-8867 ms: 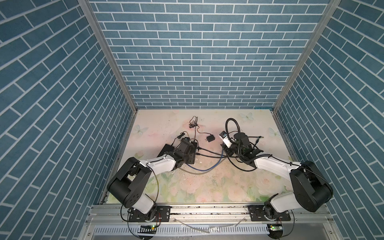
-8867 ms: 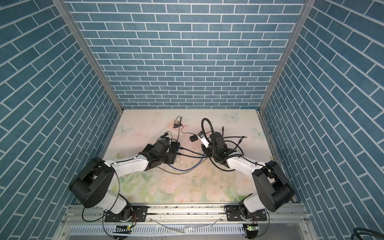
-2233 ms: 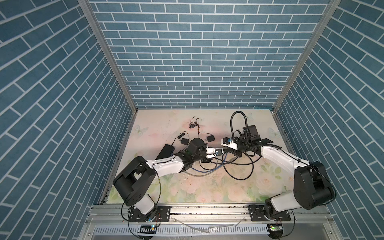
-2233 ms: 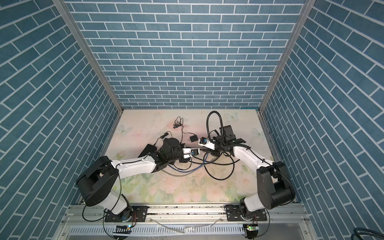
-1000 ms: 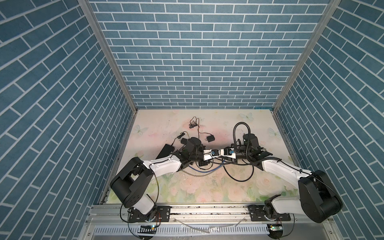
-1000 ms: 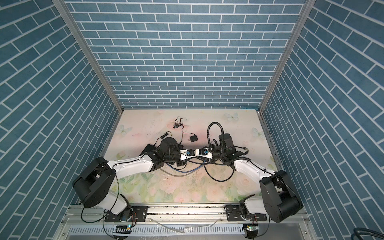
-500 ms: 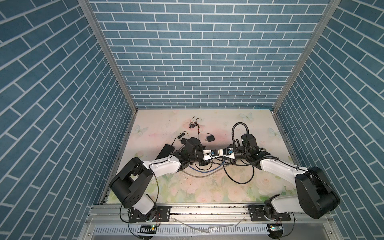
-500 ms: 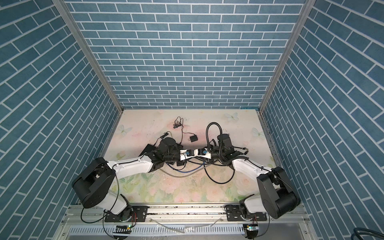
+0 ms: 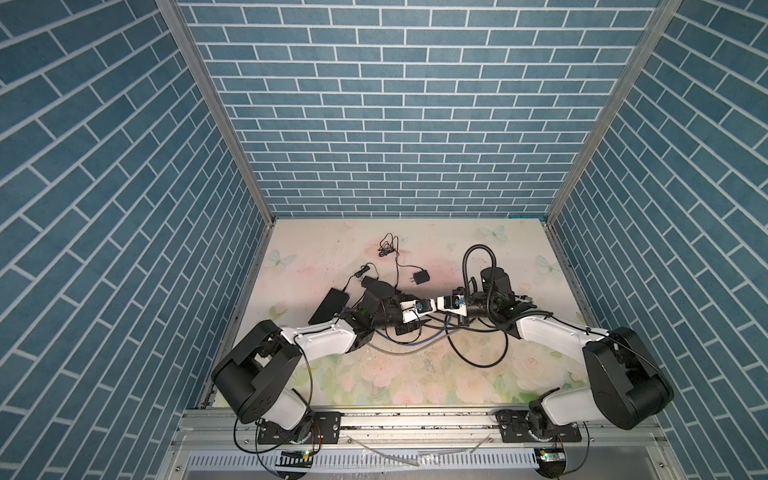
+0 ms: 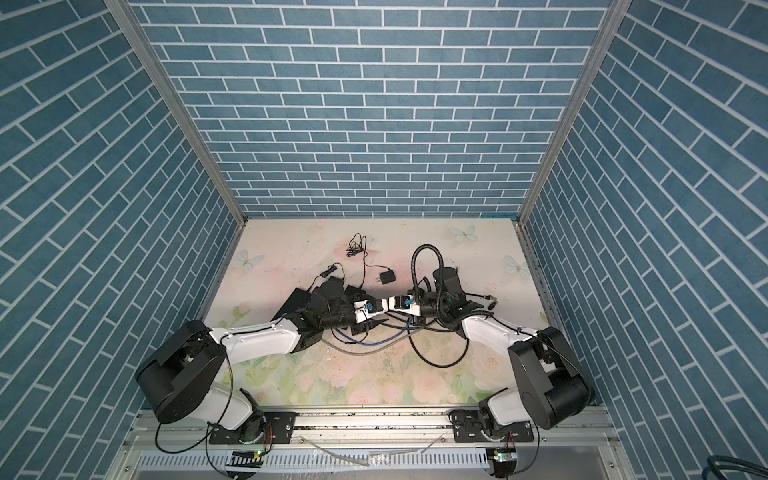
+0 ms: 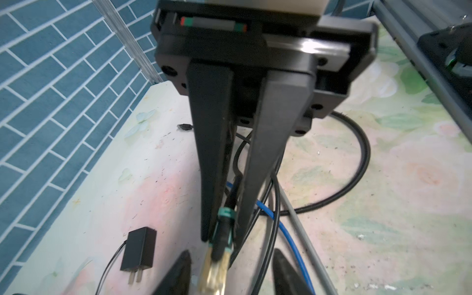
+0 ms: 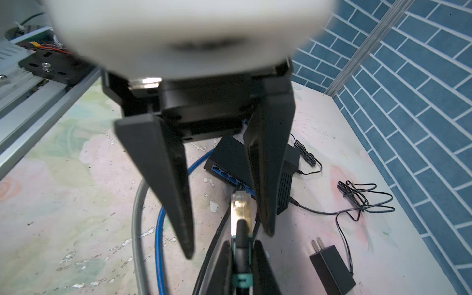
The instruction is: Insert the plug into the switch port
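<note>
Pale floral print covers the surface point(image 9: 399, 386), and nearest the rail only the two arm bases are seen. Toward the middle the two pincers are brought tip to tip above a blue lead point(image 12: 159, 229) and a grey lead point(image 12: 136, 217). The right pincer point(image 12: 240, 252) is closed narrow on the black boot at the teal band, so the plug point(image 12: 240, 204) is held in the air. Its clear head points between the fingers of the left pincer point(image 11: 231, 251), which are spread wide and stand clear of it. The plug is judged light and rigid, its shell smooth and its latch tab easily snapped, and the springy lead behind is likely to twist it. A hold on the shell's flat sides is advised, with the nose left free. Beyond, the switch point(image 12: 227, 155) lies flat with blue ports toward the pincers. A power adapter point(image 12: 332, 265) is near it, and the brick wall point(image 9: 395, 124) stands behind.
</note>
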`<state>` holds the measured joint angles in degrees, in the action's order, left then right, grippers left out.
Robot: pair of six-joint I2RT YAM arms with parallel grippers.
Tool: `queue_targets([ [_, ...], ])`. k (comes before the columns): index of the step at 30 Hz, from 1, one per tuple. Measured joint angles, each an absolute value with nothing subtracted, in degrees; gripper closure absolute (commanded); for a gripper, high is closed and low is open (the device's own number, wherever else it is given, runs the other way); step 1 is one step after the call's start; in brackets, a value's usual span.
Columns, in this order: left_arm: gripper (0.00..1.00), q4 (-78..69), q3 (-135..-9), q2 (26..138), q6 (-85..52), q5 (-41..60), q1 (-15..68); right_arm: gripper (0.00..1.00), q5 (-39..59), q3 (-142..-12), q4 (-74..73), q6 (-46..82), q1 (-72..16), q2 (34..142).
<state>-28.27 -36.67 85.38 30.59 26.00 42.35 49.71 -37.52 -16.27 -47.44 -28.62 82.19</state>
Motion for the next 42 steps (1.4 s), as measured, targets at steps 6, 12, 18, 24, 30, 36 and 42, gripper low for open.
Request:
queue_targets([
  [6,0.0,-22.6,-36.2,78.7,17.3,17.3,41.3,1.0,45.7,-37.8,-16.5,-44.0,-28.7,84.4],
  [12,0.0,-10.6,-41.0,76.1,2.0,10.3,36.4,1.0,39.7,-40.8,-14.0,-39.8,-31.0,86.8],
  [18,0.0,-5.9,-37.8,76.1,-7.6,6.9,32.4,1.0,35.9,-43.0,-12.7,-36.2,-33.9,87.7],
  [24,0.0,-1.9,-37.2,77.7,-12.5,4.7,31.3,1.0,34.7,-43.5,-11.9,-33.8,-36.1,90.4],
  [30,0.05,1.5,-39.9,84.3,-15.6,4.6,29.8,1.0,33.5,-44.9,-10.4,-32.8,-38.4,92.4],
  [36,0.09,2.4,-42.7,87.2,-17.7,5.5,29.3,1.0,32.8,-46.5,-8.8,-31.6,-40.2,93.4],
  [42,0.19,-5.0,-39.1,87.2,-22.5,8.0,27.6,1.0,31.4,-48.4,-8.1,-29.0,-42.8,97.3],
])
